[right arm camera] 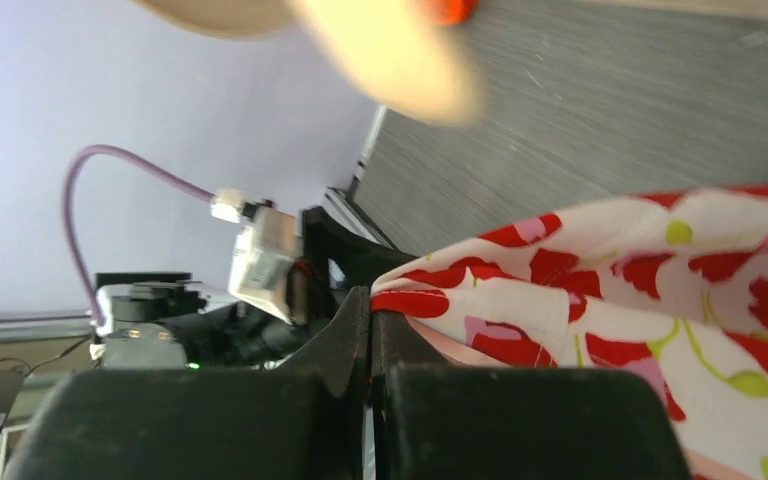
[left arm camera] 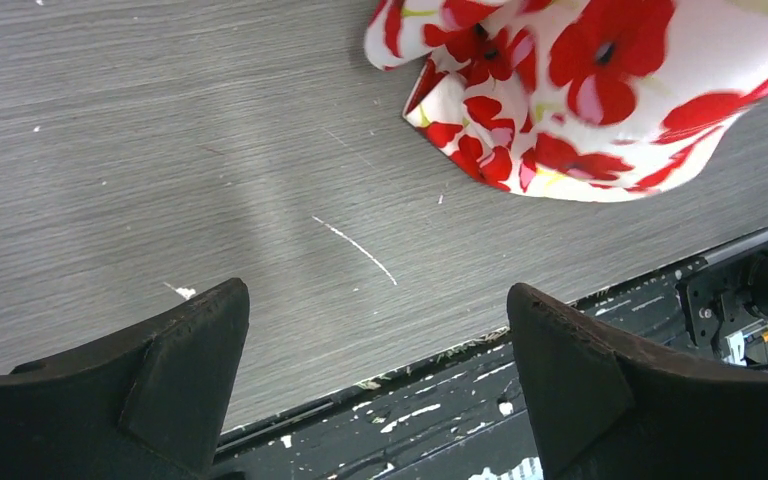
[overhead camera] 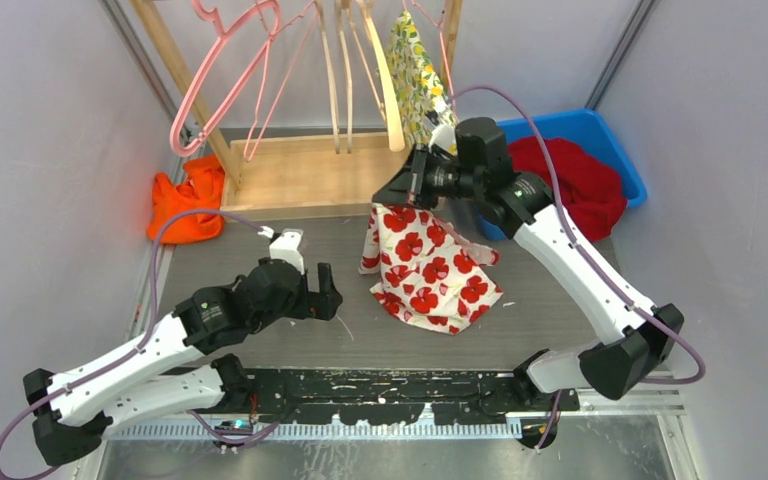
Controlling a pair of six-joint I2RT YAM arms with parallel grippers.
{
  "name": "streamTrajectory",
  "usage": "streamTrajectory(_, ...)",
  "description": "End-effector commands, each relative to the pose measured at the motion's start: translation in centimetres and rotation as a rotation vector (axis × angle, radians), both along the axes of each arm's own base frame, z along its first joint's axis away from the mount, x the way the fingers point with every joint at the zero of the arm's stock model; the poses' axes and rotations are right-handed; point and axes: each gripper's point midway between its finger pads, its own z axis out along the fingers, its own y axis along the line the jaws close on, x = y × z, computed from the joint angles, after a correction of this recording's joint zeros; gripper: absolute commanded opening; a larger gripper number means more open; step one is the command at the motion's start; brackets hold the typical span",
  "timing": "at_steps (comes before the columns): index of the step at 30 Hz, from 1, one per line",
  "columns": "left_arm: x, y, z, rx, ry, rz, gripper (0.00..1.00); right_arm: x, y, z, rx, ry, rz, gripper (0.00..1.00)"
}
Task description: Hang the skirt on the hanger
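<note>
right pincer [overhead camera: 396, 195] is pinching the skirt [overhead camera: 428, 270] by its top edge, cloth trailing below it onto the surface [overhead camera: 535, 295]. left pincer [overhead camera: 322, 292] is hanging spread and empty, off to the side. i'm judging it needs laying on the surface first, letting go of that gripped edge.

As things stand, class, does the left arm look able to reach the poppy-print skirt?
Probably yes: the left gripper is open, and only bare table lies between it and the skirt, which the right gripper holds up.
</note>
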Motion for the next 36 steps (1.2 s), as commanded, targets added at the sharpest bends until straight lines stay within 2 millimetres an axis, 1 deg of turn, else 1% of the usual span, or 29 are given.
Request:
streamTrajectory(1,0.6,1.8,1.0,0.0,-0.045,0.081,1.0,-1.1,1.9,10.3,0.148,-0.265,0.067,0.01)
streamTrajectory(3,0.6,2.6,1.4,0.0,-0.064,0.105,1.0,-1.8,2.3,12.4,0.182,-0.296,0.099,0.01)
streamTrajectory(7,0.7,4.0,2.4,-0.011,-0.101,0.144,1.0,-3.6,2.2,16.9,0.272,-0.373,0.157,0.01)
streamTrajectory(9,0.8,4.4,3.1,-0.024,-0.123,0.16,1.0,-4.5,2.1,18.6,0.313,-0.403,0.193,0.01)
streamTrajectory(11,0.7,5.1,3.2,-0.011,-0.126,0.172,1.0,-5.0,1.9,19.1,0.319,-0.415,0.207,0.01)
streamTrajectory(13,0.7,5.3,3.4,-0.01,-0.134,0.18,1.0,-5.0,1.7,17.9,0.286,-0.402,0.193,0.01)
streamTrajectory(14,0.7,5.4,3.5,-0.01,-0.137,0.182,1.0,-4.8,1.5,16.7,0.259,-0.388,0.178,0.01)
streamTrajectory(15,0.8,5.4,3.5,-0.01,-0.139,0.187,1.0,-4.5,1.3,15.1,0.226,-0.364,0.161,0.02)
streamTrajectory(17,0.8,5.5,3.2,0.001,-0.135,0.189,1.0,-3.7,0.6,11.0,0.137,-0.317,0.094,0.06)
streamTrajectory(18,0.8,5.6,3.1,0.006,-0.131,0.191,1.0,-3.2,0.1,8.4,0.083,-0.285,0.06,0.08)
streamTrajectory(19,0.7,5.6,2.8,0.013,-0.125,0.192,1.0,-2.6,-0.3,4.0,0.001,-0.224,0.029,0.09)
streamTrajectory(20,0.7,5.6,2.5,0.02,-0.118,0.193,1.0,-2.3,-1.0,1.8,-0.05,-0.201,-0.002,0.1)
streamTrajectory(21,0.7,5.6,2.1,0.029,-0.108,0.195,1.0,-2.3,-1.8,-2.4,-0.128,-0.139,-0.026,0.11)
streamTrajectory(22,0.6,5.6,1.8,0.036,-0.1,0.197,1.0,-2.3,-2.7,-5.6,-0.191,-0.095,-0.049,0.13)
streamTrajectory(23,0.6,5.6,1.5,0.04,-0.093,0.197,1.0,-2.5,-3.7,-8.5,-0.253,-0.055,-0.078,0.2)
streamTrajectory(24,0.6,5.5,1.0,0.047,-0.084,0.194,1.0,-2.5,-4.6,-10.2,-0.299,-0.038,-0.109,0.27)
streamTrajectory(25,0.5,5.3,0.7,0.053,-0.076,0.191,1.0,-3.0,-5.8,-13.1,-0.355,0.0,-0.131,0.31)
streamTrajectory(27,0.6,5.1,-0.2,0.071,-0.059,0.19,1.0,-3.3,-7.8,-15.8,-0.429,0.026,-0.182,0.47)
streamTrajectory(28,0.6,5.0,-0.5,0.081,-0.05,0.189,1.0,-3.5,-8.5,-16.6,-0.453,0.032,-0.197,0.54)
streamTrajectory(30,0.6,4.8,-1.2,0.104,-0.032,0.186,1.0,-3.9,-9.6,-17.7,-0.495,0.04,-0.214,0.65)
streamTrajectory(33,0.6,4.8,-2.4,0.148,-0.003,0.188,1.0,-4.3,-10.4,-18.6,-0.536,0.052,-0.22,0.69)
streamTrajectory(36,0.7,4.9,-3.6,0.181,0.018,0.2,1.0,-4.4,-11.1,-19.3,-0.562,0.058,-0.236,0.71)
